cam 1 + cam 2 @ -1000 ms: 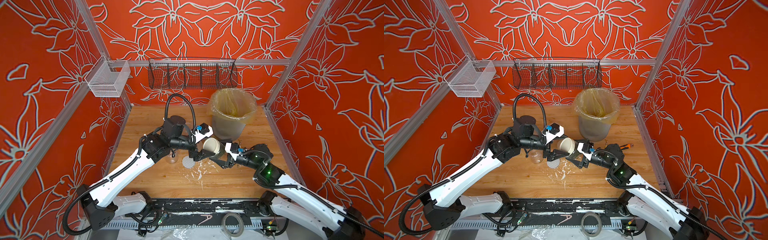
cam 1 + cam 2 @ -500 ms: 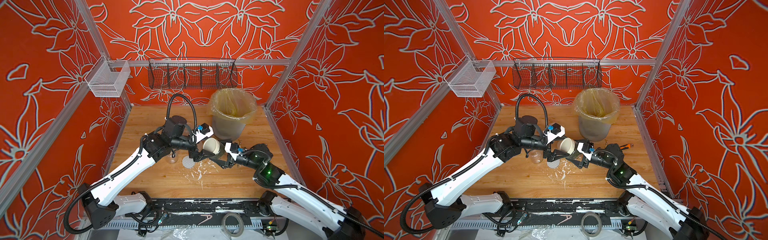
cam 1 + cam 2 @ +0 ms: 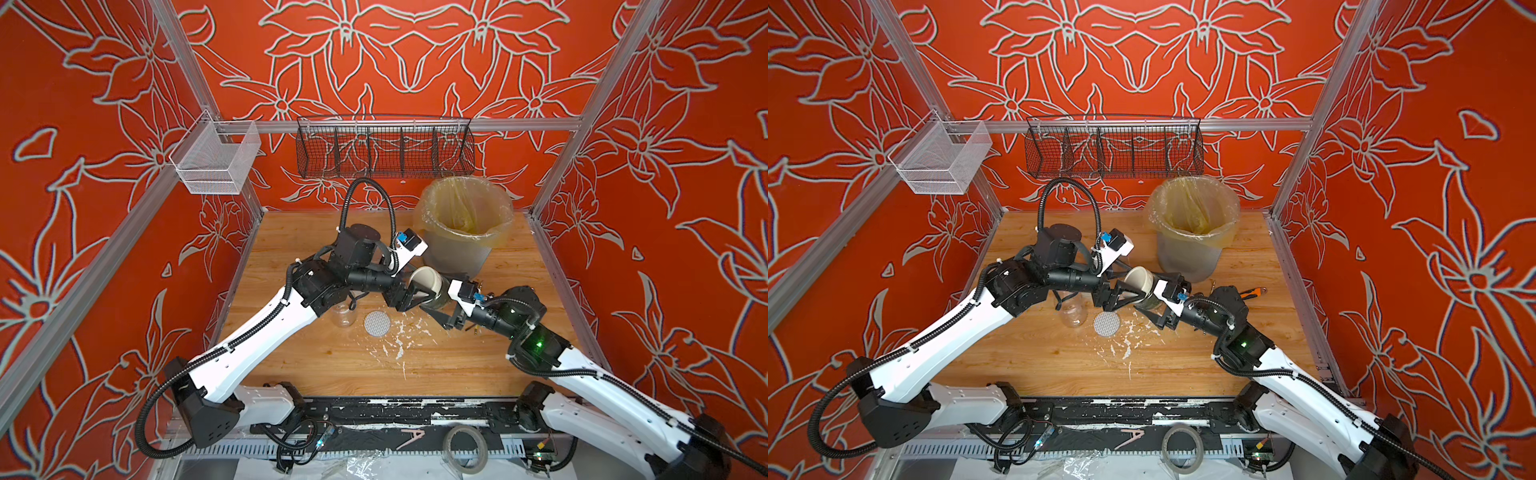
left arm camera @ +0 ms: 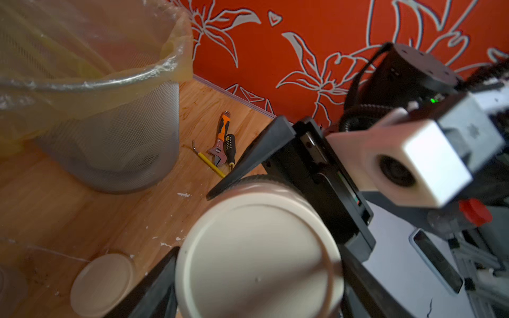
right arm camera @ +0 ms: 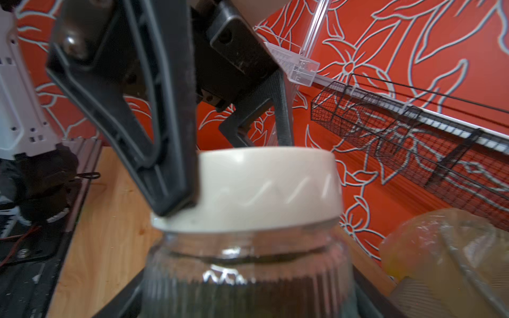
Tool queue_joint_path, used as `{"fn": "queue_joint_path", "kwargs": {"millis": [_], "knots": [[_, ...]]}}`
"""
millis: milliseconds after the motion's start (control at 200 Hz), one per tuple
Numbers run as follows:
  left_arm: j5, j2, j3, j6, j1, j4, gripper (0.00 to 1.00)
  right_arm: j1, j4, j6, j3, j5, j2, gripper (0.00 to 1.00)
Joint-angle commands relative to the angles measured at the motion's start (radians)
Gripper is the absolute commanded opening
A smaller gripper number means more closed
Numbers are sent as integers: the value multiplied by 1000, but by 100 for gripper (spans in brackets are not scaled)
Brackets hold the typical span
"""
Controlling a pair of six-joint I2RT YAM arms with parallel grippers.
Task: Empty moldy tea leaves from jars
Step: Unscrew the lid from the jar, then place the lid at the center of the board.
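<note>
Inspecting the jar (image 5: 248, 275): clear ribbed wall, glass or hard plastic, I cannot tell which. Treat it as rigid, smooth and breakable. It looks light. The tea leaves (image 5: 242, 298) lie as a loose dark mass in its lower part, so expect the load to shift when you tip it. The lid (image 5: 264, 187) is cream and stiff, with a shallow zigzag moulded into its side wall. That wall is your hold for twisting; the ribbed body is your hold for bracing.

Location: the jar is held off the table (image 3: 332, 365), tilted, about midway between the left and right edges. It is just on the near side of the bin (image 3: 457, 253), which stands toward the far right corner.

Right gripper (image 3: 438, 305): clamped across the jar body, 1 jaw on each side.

Left gripper (image 4: 259, 264): drawn in around the lid. 1 jaw presses flat on the side wall; the other sits on the far side, where contact is less plain. Judgement: it is pinching the lid, which sits flush on the neck, so the seal is not yet broken.
</note>
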Motion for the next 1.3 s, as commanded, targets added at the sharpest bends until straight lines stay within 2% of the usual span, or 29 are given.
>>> {"fn": "queue_joint_path", "kwargs": {"millis": [0,160,280,435,621,726,806,991,1131,1296], "knots": [[-121,15,56,-303,3,-43,49,10,59,-115,25,107,2,25],[-184,37,100,-528,3,-123,44,23,67,-194,29,193,47,23],[-201,37,127,-582,3,-141,44,36,110,-207,20,239,66,23],[-310,-6,130,-572,3,-158,44,36,154,-133,4,311,65,23],[-431,-56,53,-470,-2,-198,42,36,163,42,0,556,29,23],[-489,-71,-22,-440,-28,-216,42,31,81,171,39,726,6,23],[-543,-76,-93,-418,-71,-197,42,17,-20,253,88,801,-2,23],[-627,-42,-232,-412,-171,-100,40,-31,-246,446,216,836,3,23],[-622,26,-352,-451,-207,65,36,-63,-366,556,293,807,18,23],[-667,188,-345,-481,-231,96,36,-75,-388,588,308,779,20,23]]}}
